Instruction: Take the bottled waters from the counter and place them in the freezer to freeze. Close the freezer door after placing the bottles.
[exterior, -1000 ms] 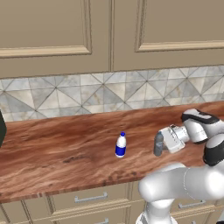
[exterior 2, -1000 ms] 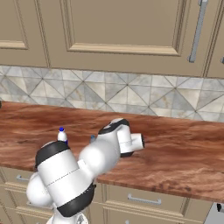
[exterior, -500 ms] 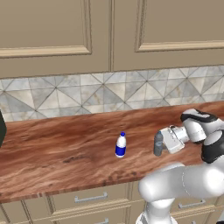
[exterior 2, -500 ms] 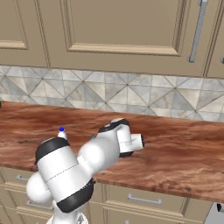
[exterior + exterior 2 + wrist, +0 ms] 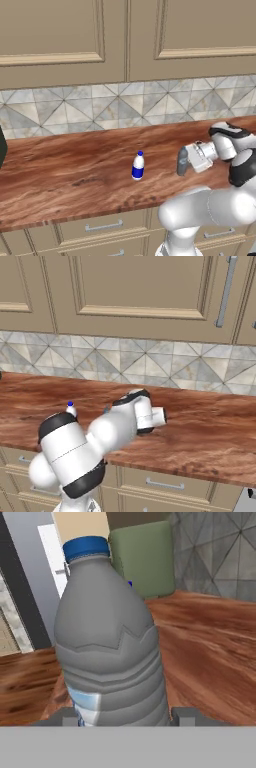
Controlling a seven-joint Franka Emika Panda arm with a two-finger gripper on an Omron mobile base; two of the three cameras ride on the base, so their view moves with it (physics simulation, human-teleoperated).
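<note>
A slim greyish translucent bottled water with a blue cap is held just off the reddish-brown counter. My gripper reaches at it from the right, shut on its lower body. In the hand view this bottle is close up, with a fingertip pressed against each side near its base. The whitish bottled water with blue cap and blue label stands free, a short way to the left. Its cap peeks over my arm in the right base view. A light-grey upright panel with a dark strip stands far off; I cannot tell if it is the freezer.
Tiled backsplash and beige wall cabinets rise behind the counter. Beige drawers with metal handles run below its front edge. A dull green rounded block shows behind the held bottle. A dark object sits at the far left.
The jaws have closed from wide open onto the greyish bottle. The arm has barely moved, and the greyish bottle has been lifted slightly, while the whitish one stands where it was.
</note>
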